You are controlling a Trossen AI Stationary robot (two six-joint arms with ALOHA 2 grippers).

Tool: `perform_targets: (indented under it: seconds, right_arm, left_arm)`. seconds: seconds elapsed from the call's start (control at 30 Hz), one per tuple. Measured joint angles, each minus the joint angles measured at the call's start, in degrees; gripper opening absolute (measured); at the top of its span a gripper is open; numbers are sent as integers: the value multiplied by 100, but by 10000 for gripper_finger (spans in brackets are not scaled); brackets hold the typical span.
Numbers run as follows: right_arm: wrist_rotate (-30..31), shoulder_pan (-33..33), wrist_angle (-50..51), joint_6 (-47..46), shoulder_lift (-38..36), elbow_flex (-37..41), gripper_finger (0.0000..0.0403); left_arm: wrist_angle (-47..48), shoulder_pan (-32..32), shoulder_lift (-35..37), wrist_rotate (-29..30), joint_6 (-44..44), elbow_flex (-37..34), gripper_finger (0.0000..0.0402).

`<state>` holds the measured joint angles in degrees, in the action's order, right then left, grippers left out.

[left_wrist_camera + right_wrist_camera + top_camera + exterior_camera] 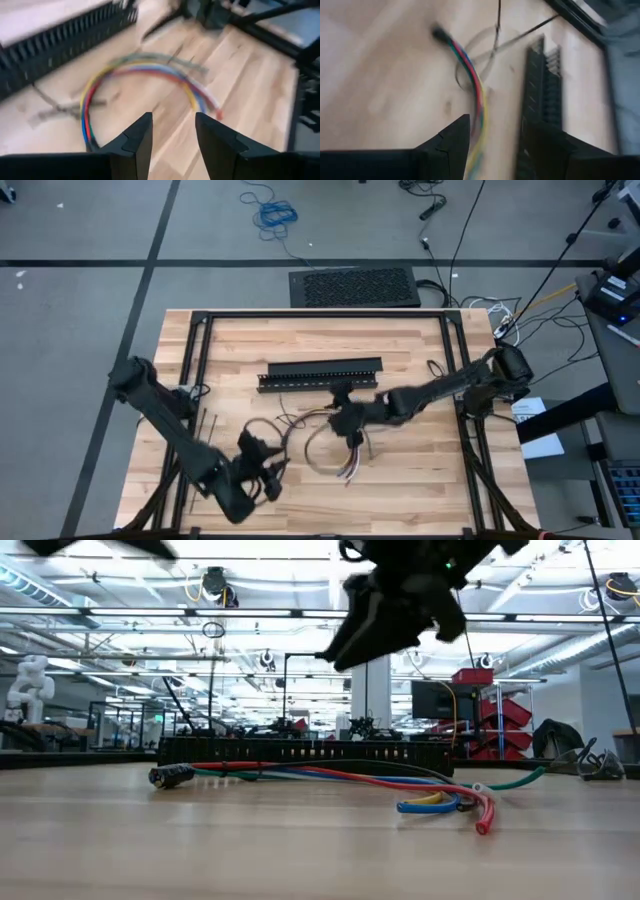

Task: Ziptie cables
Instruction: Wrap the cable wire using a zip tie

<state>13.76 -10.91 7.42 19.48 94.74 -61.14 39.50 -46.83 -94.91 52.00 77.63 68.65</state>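
My left jaws: the left gripper (172,137) stands parted with bare wood between the fingers, nothing pinched. In the high view it sits near the table's front left, just beside the cables.
My right jaws: the right gripper (495,145) is spread too and empty, hovering over the middle of the table with the bundle running beneath the gap.
Cables: the cables (140,75) lie flat on the wooden table (420,480) in an open curve – red, blue, yellow and green strands side by side, ends fanned toward the front.
Zipties: thin black zipties (205,425) lie near my left arm; another thin strap seems to cross the wood near the bundle, though it is blurred.
Slotted channel: a long black channel (320,375) lies behind the cables, apart from them.
Step, as I judge it: gathering the strands for a tie.
Doing it well: I should close on all strands together where they run parallel – not at the fanned ends – and keep them low so none slips out.
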Motion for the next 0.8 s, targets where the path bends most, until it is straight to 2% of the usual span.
perform_targets:
  seconds: [0.07,0.1,0.37,0.5,0.63,0.8]
  right_arm:
    - [-1176,340,-649,-288,-80,276,170]
    - [-1559,483,-896,-433,-49,375,169]
    - [-3168,1151,-1765,-1023,727,443,146]
    - [-3369,1214,-1959,-1092,883,439,142]
    - [-3374,1214,-1949,-1031,887,439,142]
    - [-3377,1237,-1927,-952,887,439,141]
  left_arm:
    - [19,-67,-384,-61,585,-46,147]
    - [18,-83,-566,-125,835,-55,147]
    - [116,24,-1433,-353,1697,-60,147]
    - [572,228,-1572,-351,2086,-60,147]
    - [778,545,-1653,-356,1983,-62,148]
    - [747,1009,-1651,-975,1788,-182,148]
